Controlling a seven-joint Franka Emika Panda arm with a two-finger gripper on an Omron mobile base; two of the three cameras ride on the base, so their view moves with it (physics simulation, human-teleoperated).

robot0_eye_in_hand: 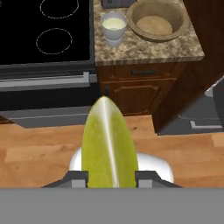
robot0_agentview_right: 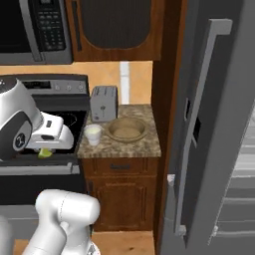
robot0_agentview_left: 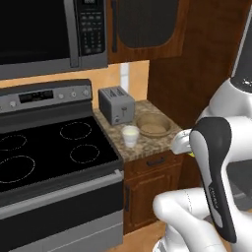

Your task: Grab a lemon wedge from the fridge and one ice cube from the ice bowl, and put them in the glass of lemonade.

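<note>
The pincer is clamping the wedge between its two tips, low in the middle of the hand view. In the right base view the wedge is peeking out yellow-green under the white hand at the left edge; in the left base view a sliver of it is showing at mid-right, beside the arm.

The glass is sitting near the top of the hand view on the speckled desk, with the bowl just to its right and the stove to its left. The fridge is standing at the right of the right base view.

The risk, to my eye: the glass has a small mouth, so a release off-centre could be dropping the wedge onto the desk or into the bowl. A low approach might also be knocking the glass over.

In the hand view the wedge's long axis is running straight up the frame, its tapered tip pointing toward the glass.
</note>
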